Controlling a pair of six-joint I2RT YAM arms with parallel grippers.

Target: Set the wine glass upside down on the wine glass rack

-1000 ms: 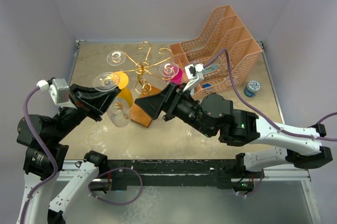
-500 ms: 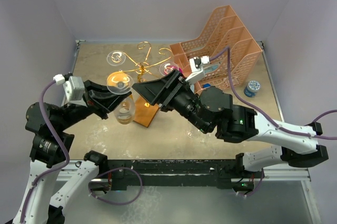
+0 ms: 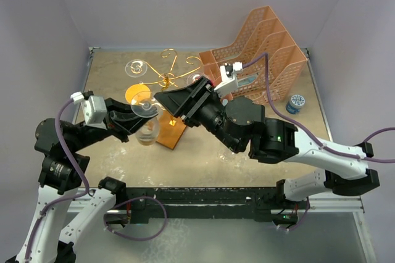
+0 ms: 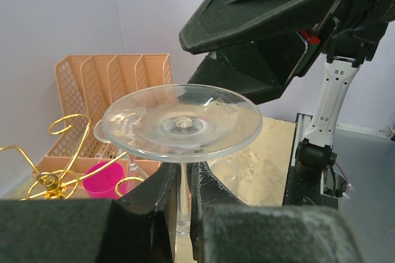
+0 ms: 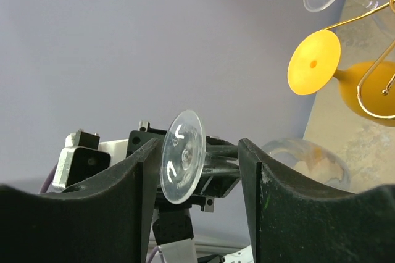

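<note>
A clear wine glass [image 3: 147, 110] hangs foot up and bowl down, and my left gripper [image 3: 139, 121] is shut on its stem just under the foot [image 4: 182, 122]. In the left wrist view the stem runs down between the two fingers of the left gripper [image 4: 183, 179]. My right gripper [image 5: 197, 152] is open, its fingers standing on either side of the glass's foot [image 5: 183, 155] with a gap on the right. The gold wire wine glass rack [image 3: 166, 78] stands just behind, with its copper-brown base [image 3: 170, 133] under the right gripper [image 3: 165, 100].
An orange glass [image 3: 136, 93] and a clear glass [image 3: 137, 67] hang on the rack's left arms, and another clear glass on its right, with a pink cup behind it. A peach mesh file organiser [image 3: 262, 53] fills the back right, with a small blue-and-white jar [image 3: 297, 104] beside it.
The left arm carried the glass right, toward the rack's base. The right gripper moved left and back until its fingers straddled the glass's foot, and they have narrowed.
</note>
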